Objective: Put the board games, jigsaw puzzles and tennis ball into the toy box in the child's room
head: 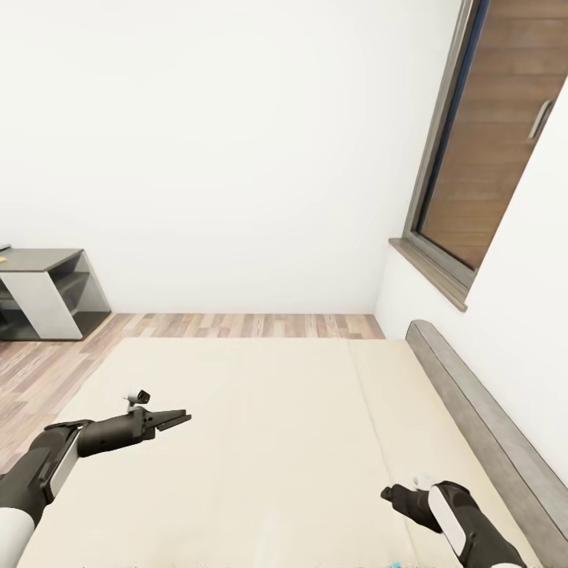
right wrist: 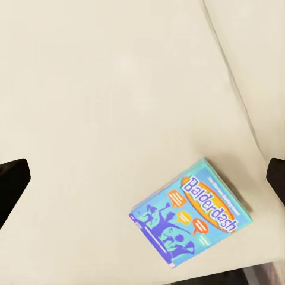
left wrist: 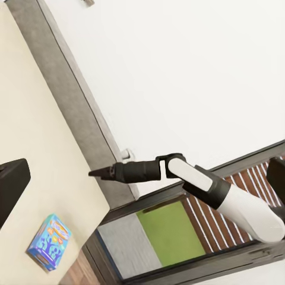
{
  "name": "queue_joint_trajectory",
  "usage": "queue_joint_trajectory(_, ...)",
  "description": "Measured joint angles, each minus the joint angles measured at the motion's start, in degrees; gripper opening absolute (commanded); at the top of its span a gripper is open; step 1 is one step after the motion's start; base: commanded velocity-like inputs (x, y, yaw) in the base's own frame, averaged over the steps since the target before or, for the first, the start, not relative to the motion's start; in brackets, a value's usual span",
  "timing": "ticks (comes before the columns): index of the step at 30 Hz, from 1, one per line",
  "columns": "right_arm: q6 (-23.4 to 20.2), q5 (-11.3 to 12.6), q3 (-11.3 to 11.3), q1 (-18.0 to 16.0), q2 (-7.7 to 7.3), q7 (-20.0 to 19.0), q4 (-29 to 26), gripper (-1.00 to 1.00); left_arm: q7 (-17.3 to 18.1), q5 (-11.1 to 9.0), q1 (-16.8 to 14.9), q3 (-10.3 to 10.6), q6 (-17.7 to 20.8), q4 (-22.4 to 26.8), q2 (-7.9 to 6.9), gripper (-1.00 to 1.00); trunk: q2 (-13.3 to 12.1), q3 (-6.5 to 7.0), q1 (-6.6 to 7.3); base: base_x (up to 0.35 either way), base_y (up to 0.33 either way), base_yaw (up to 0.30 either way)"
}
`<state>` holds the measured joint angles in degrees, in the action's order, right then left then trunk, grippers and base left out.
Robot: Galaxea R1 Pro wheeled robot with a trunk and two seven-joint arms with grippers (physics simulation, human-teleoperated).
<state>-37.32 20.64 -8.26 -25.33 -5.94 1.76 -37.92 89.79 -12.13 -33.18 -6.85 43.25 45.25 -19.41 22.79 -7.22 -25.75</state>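
Standing over the bed point(head: 260, 442), the robot reaches both arms out above the cream mattress. Left gripper point(head: 175, 419) hangs over the left half of the mattress, fingers wide open, nothing between them. Right gripper point(left wrist: 98, 173), seen from the right wrist, has its fingers wide open and empty; in the head view the right arm's wrist is low over the near right part of the bed, and from there I cannot tell how the fingers stand.

Blue game box point(right wrist: 191, 212), orange marks, "Balderdash" on the lid, lies flat on the mattress near its edge, just past the seam between the two sections. The right wrist camera looks straight down on it, dark fingertips point(right wrist: 12, 181) at both sides of that picture, well apart from the box. The same box point(left wrist: 50, 241) shows in the left wrist view at the mattress corner, well clear of the right arm.

Grey headboard point(head: 489, 430) runs along the right side of the bed against the white wall. Window with a sill is far right in a dark frame, brown wood seen through it. Grey shelf unit point(head: 47, 292) sits far left on the wood-plank floor point(head: 237, 325).
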Motion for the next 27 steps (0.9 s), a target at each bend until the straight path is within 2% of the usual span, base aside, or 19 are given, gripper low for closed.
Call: queue_joint_trajectory(27, -4.2, -0.3, 0.2, -0.1, -0.13, 0.6, 0.1, 1.0, 0.0, 0.0, 0.0, -0.2, 0.0, 0.0, -0.05, 1.0, 0.0, -2.53, 0.0, 0.0, 0.0, 0.0)
